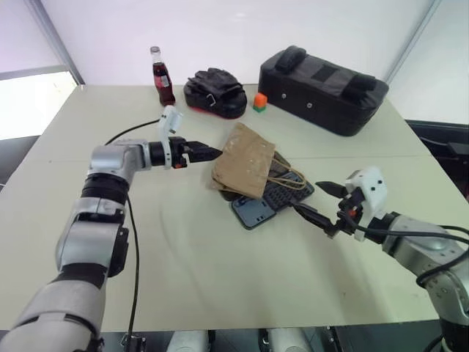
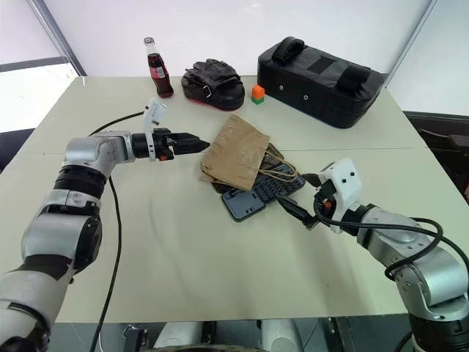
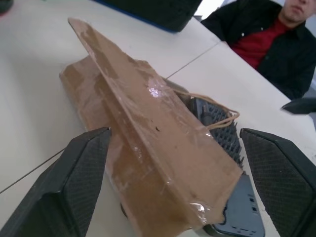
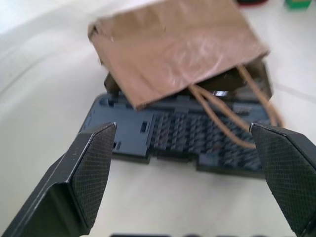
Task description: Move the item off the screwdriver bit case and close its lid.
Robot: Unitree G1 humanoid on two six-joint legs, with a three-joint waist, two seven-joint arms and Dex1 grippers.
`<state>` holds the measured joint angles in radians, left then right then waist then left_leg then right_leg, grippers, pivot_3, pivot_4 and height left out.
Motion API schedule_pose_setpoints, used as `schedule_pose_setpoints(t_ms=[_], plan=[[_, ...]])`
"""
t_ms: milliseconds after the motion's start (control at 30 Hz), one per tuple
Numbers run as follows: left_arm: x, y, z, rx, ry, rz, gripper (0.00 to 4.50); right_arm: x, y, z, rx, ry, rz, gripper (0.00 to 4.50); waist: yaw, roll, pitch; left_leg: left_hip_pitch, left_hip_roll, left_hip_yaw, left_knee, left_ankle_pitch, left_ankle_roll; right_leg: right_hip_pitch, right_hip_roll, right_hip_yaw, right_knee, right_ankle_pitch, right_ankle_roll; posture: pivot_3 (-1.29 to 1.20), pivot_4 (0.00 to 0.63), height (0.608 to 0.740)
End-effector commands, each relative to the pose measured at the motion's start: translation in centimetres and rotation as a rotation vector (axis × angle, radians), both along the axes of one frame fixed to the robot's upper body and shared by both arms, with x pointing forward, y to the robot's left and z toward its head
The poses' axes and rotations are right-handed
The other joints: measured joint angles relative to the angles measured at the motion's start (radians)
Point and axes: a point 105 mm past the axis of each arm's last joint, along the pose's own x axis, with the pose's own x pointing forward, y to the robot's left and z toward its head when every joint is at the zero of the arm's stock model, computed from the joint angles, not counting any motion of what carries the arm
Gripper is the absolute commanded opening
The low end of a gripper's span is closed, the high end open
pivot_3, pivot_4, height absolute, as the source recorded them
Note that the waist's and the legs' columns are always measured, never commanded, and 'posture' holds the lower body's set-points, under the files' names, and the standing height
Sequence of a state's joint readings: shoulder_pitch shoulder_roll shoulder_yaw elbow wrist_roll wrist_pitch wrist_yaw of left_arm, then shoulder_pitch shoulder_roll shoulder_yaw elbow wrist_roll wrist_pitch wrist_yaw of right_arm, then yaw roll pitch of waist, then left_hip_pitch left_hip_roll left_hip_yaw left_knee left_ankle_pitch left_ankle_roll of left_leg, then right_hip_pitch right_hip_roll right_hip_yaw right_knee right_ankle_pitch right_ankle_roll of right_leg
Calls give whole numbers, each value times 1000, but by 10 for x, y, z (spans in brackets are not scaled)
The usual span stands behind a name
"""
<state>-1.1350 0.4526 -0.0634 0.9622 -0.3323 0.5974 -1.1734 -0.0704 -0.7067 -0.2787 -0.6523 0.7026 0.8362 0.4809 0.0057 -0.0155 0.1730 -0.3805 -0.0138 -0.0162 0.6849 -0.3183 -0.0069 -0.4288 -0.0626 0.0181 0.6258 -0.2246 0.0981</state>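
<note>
Two pincers, both spread and empty. The paper bag [image 1: 245,161] lies on the open bit case [image 1: 284,193], just ahead of the left pincer [image 1: 204,152]. The right pincer [image 1: 322,204] faces the case's other side. Bag removal is pending, I judge: next, pinch its near edge.

A crumpled brown paper bag [image 1: 245,167] lies flat at the centre of the frame, draped over the upper-left part of an open screwdriver bit case [image 1: 286,192]. Its twine handles [image 1: 287,177] trail right across the rows of bits. The dark grey case lies flat on the counter [image 1: 220,279], its lid [image 1: 253,211] folded out toward the upper left.
</note>
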Motion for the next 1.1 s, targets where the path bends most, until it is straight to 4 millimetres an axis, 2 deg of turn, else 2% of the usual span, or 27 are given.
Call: schedule_pose_setpoints(t_ms=[33, 200, 267, 333, 500, 533, 767, 833, 900, 1033, 1100], plan=[[2, -12, 8, 5, -25, -59, 4459, -6, 2, 24, 2, -92, -10, 4500, 1, 0, 0, 0, 0, 0, 0, 0, 0, 0, 0, 0, 0, 0, 0, 0, 150, 740], [3, -31, -2, 20, -13, -91, 4459, -8, 1, 23, 8, -90, -39, 4500, 4, 0, 0, -1, 0, -1, 0, 0, 0, 0, 0, 0, -1, 0, 0, 0, 150, 740], [3, -35, -9, 36, -3, -95, 3949, -9, 1, 20, 7, -84, -51, 4500, 4, 0, 0, -1, 0, -1, 0, 0, 0, 0, 0, 0, 0, 0, 0, 0, 150, 740], [3, -37, -13, 41, 8, -97, 3197, -10, -1, 20, 7, -85, -62, 4500, 3, 0, 0, -1, 0, -1, 0, 0, 1, 0, 0, 0, 0, 0, 0, 0, 150, 740], [2, -36, -16, 42, 9, -96, 776, -8, -4, 21, 6, -90, -78, 4500, 1, 0, 0, -1, 0, -2, 0, 0, 1, 0, 0, 0, 0, 0, 0, 0, 150, 740], [2, -35, -16, 40, 9, -95, 161, -7, -4, 21, 6, -91, -79, 4500, 1, 0, 0, -1, 0, -2, 0, 0, 1, 0, 0, 0, 0, 0, 0, 0, 150, 740], [1, -34, -13, 26, -17, -112, 63, -3, -3, 20, 11, -90, -72, 4500, 3, 0, 0, -1, 0, -2, 0, 0, 1, 0, 0, 0, 0, 0, 0, 0, 150, 740], [3, -33, -3, -29, -26, -92, 63, -1, -2, 20, 13, -89, -69, 4500, 4, 0, 0, -1, 0, -2, 0, 0, 1, 0, 0, 0, 0, 0, 0, 0, 150, 740], [10, -26, 19, -120, -60, -34, 63, 0, -2, 19, 16, -85, -65, 4500, 3, 0, 0, -1, 0, -2, 0, 0, 1, 0, 0, 0, 0, 0, 0, 0, 150, 740], [31, 17, 56, -205, -186, 225, 63, 1, 1, 18, 26, -82, -55, 4500, -7, 0, 0, 0, 2, -2, 0, 0, 1, -1, 0, 0, 1, 0, 0, 0, 150, 740], [40, 52, 66, -170, -260, 418, 63, 1, 4, 18, 37, -82, -43, 4500, -20, -1, 0, 0, 4, -2, 0, 0, 0, -1, 0, 0, 2, 0, 0, 0, 150, 740]])
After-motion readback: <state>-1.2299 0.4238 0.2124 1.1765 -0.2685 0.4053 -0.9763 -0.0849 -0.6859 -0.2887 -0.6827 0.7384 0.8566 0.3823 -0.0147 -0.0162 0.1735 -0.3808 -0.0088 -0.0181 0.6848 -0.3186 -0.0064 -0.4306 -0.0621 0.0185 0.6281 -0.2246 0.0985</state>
